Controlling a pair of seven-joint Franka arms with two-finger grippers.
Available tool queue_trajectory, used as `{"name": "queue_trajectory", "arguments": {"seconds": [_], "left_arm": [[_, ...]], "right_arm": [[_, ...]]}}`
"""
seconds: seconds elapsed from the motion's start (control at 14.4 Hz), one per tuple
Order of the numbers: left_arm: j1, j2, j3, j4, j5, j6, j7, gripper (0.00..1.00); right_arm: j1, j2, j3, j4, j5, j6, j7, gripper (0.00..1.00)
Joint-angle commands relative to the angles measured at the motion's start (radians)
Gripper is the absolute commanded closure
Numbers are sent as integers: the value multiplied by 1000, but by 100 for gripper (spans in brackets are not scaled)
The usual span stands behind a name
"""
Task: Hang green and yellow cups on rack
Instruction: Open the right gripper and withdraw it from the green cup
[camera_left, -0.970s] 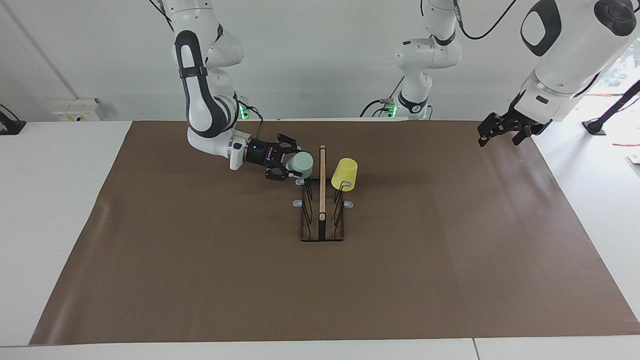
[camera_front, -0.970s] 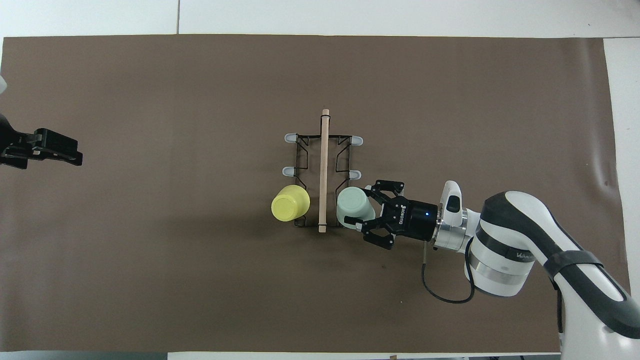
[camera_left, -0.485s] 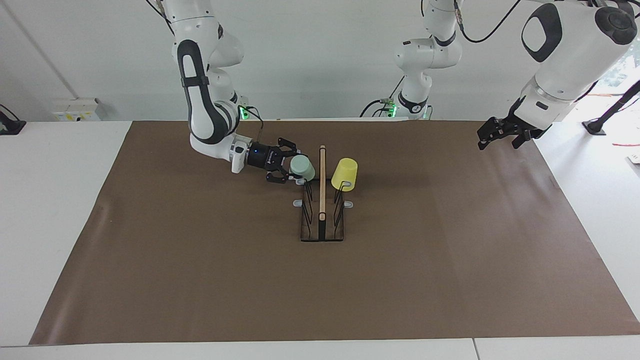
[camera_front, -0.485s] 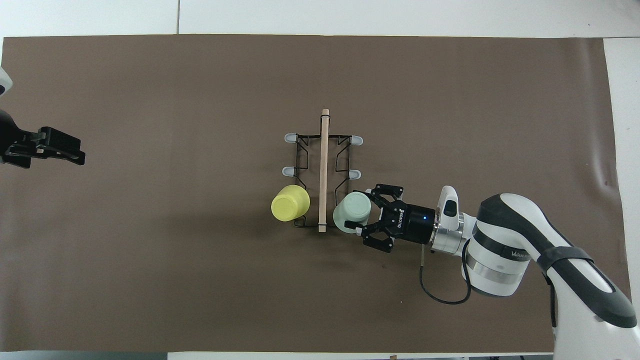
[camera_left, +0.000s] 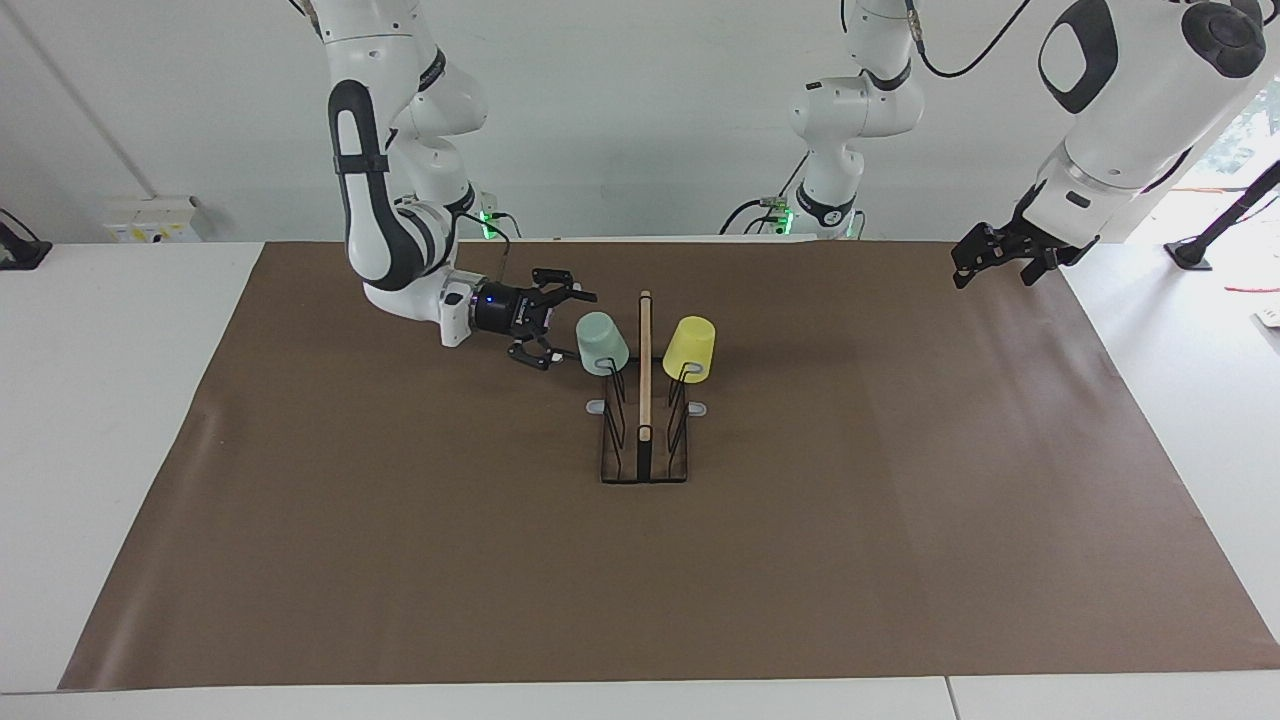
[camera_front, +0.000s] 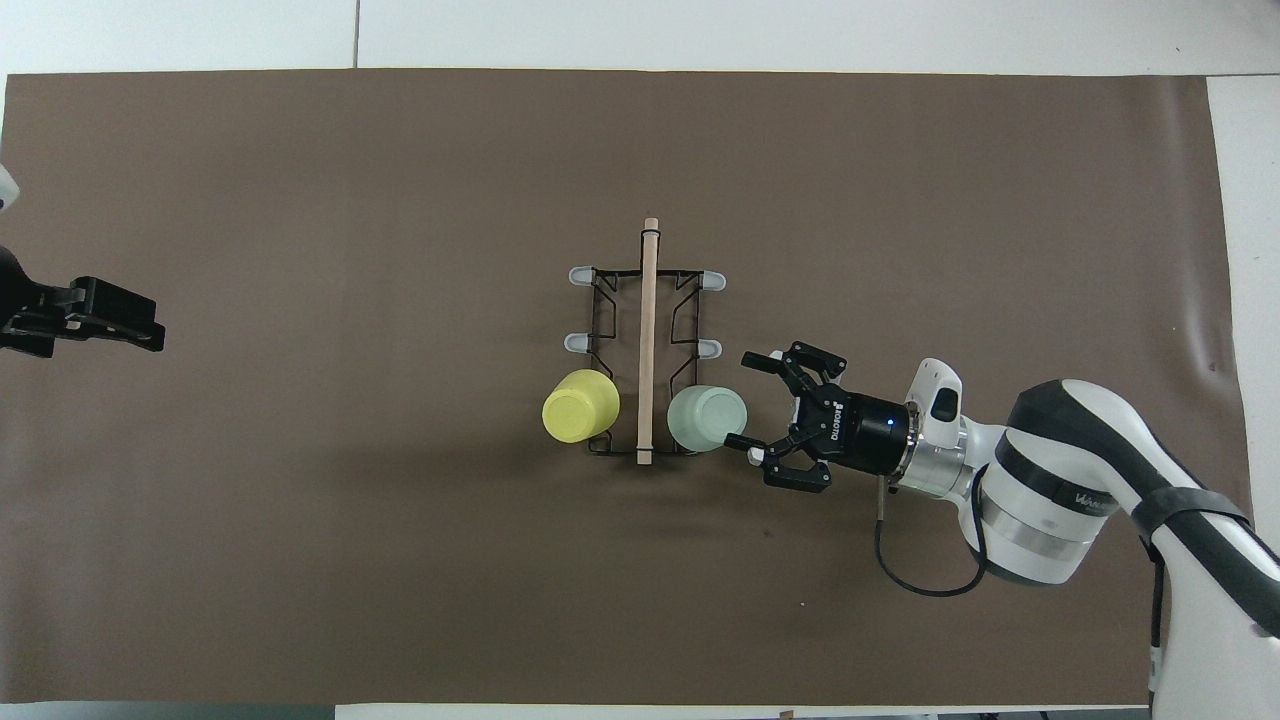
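- The green cup (camera_left: 603, 343) hangs mouth-down on a rack (camera_left: 644, 440) prong at the end of the rack nearest the robots, on the side toward the right arm's end of the counter (camera_left: 120, 330); the yellow cup (camera_left: 690, 349) hangs the same way on the matching prong just across the wooden bar (camera_left: 644, 365).
- The right pincer (camera_left: 556, 326) stands spread wide and empty just beside the green cup, apart from it in the facing view. One fingertip (camera_front: 737, 441) lies very close to the cup's rim in the overhead view.
- Risk: if the right arm draws away at a slant or swings, that fingertip could catch the rim and tip the cup off its prong, or nudge the light wire rack along the brown mat (camera_left: 400, 550).
- Risk: the green cup sits tilted; a shallow seat on the prong could let it slide off unaided.
- The left pincer (camera_left: 1003, 256) waits high over the mat's edge at the left arm's end, spread and empty; it threatens nothing.
- Hidden: the prongs under both cups, so how deep each cup sits cannot be told.
- The left arm is cut off in the overhead view, with only its pincer showing.
- Whether the fingertip touches the rim is hard to make out from above.
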Motion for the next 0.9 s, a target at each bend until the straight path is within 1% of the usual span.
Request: {"name": "queue_trajectory", "arguments": {"seconds": [0.0,0.21,0.28,0.35,0.48,0.69,0.76,0.83], "left_arm": [[7,-34,-4,-47,29,50,2,0],[7,-31,-4,-47,38,89,-46,0],[7,-31,-5,-47,38,93,-60,0],[8,-31,-5,-45,38,93,-52,0],[7,-29,-5,-47,37,107,-51,0],[7,-29,-7,-48,23,122,-47,0],[7,-29,-7,-48,18,122,-46,0],[7,-31,-7,-48,18,122,-40,0]], "right_arm": [[-97,-56,1,-12,-123,-11,55,0],[-247,-46,3,117,-425,-17,245,0],[-280,-43,3,163,-508,-26,319,0],[-300,-38,3,203,-565,-28,385,0],[-311,-1,1,296,-674,-17,529,0],[-318,43,1,396,-856,3,817,0],[-318,58,1,430,-919,24,883,0],[-318,71,1,453,-974,71,936,0]]}}
